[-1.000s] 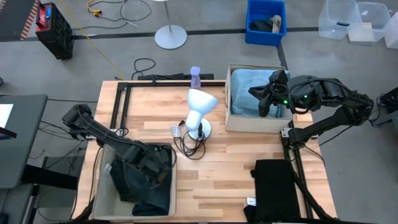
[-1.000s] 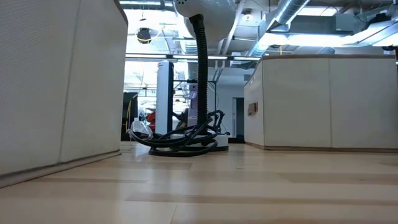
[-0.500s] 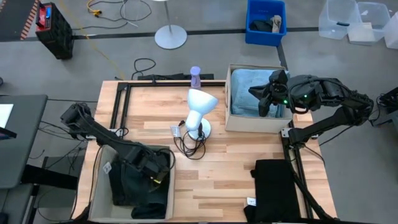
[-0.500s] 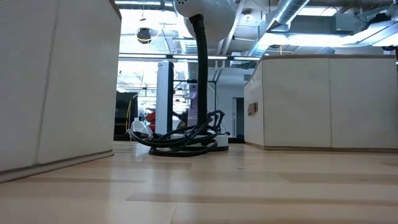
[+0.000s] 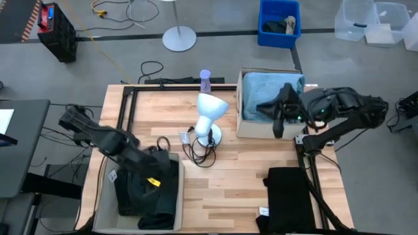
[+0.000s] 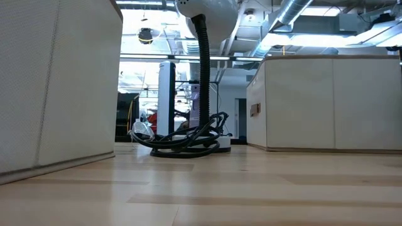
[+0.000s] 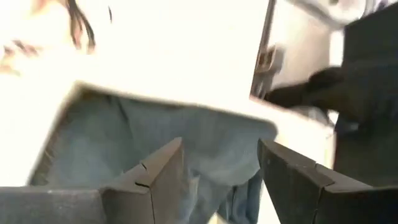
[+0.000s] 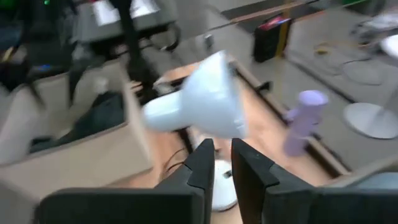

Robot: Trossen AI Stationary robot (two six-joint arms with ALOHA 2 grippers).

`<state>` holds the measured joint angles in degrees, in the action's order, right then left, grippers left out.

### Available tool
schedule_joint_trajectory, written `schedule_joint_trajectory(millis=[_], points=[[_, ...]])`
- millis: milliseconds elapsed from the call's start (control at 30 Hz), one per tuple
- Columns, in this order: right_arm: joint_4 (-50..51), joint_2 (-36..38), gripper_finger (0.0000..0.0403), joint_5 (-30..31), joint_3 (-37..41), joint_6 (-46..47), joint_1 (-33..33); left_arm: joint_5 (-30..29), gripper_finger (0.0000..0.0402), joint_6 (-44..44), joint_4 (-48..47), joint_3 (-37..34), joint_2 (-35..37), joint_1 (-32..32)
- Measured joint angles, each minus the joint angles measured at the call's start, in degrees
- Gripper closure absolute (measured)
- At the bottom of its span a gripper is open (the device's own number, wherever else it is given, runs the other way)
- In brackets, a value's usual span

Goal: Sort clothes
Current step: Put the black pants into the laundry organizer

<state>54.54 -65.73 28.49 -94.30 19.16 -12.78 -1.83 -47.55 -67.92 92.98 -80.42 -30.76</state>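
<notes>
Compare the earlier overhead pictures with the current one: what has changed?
The left gripper rose out of the left box, open and empty, leaving the jeans inside. The right gripper shifted slightly along its box, towards the near edge. The black garment and lamp stayed put.

Open wood runs across the frame's centre; the white lamp (image 5: 209,117) with its cable (image 5: 199,151) blocks the upper middle, between two beige boxes (image 5: 104,196).
</notes>
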Motion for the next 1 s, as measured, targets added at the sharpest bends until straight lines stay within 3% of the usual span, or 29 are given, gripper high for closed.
schedule_joint_trajectory(millis=[367,500,733,1000], points=[[7.59,-6.90,0.0233,-3.43,-2.70,7.51,-11.84,-20.90,0.0201,6.03,-8.17,18.55,1.43,0.22],[14.97,-10.39,0.0219,-3.50,-6.91,13.92,-16.02,-21.43,0.0201,7.43,-10.69,20.57,1.42,1.57],[31.86,-16.70,0.0228,-5.44,-11.14,28.70,-24.01,-25.45,0.0201,7.93,-10.44,20.60,1.16,4.64],[35.46,-21.33,0.0231,-6.63,-11.15,43.49,-30.44,-26.76,0.0201,14.12,-7.60,20.58,1.05,7.32]])
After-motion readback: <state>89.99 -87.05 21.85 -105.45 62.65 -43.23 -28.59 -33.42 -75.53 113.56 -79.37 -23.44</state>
